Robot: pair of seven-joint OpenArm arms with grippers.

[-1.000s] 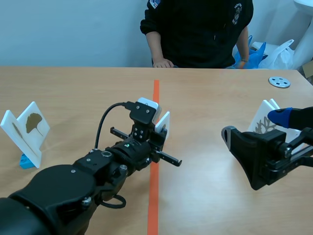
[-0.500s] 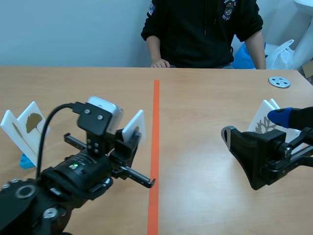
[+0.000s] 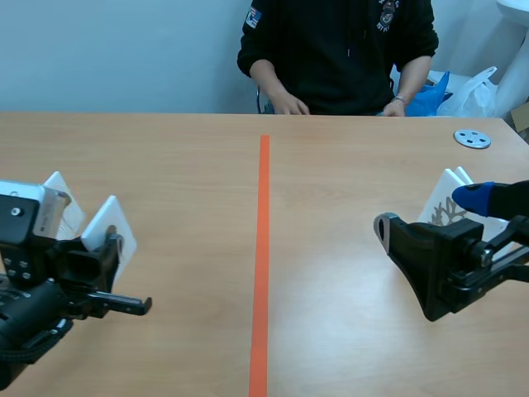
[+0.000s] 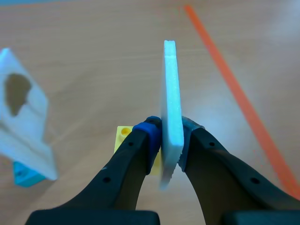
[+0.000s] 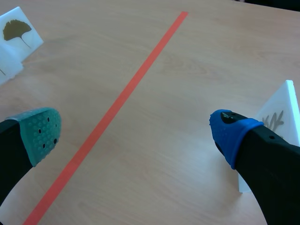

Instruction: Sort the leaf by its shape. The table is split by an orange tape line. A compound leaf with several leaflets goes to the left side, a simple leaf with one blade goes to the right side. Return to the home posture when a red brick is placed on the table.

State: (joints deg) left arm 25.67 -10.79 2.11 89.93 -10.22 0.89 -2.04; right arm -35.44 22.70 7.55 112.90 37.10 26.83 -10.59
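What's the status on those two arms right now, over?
Left gripper shut on white card, left of orange line. Right gripper open, empty. Ginkgo card stands beside the held card.

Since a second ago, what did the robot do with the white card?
The left claw, shut on the white card, carried it from the orange line leftward, next to the ginkgo card. The right claw stayed open and still beside the branching-leaf card.

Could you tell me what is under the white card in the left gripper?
A yellow brick shows under the white card, mostly covered by the left gripper; whether it is joined to the card is hidden.
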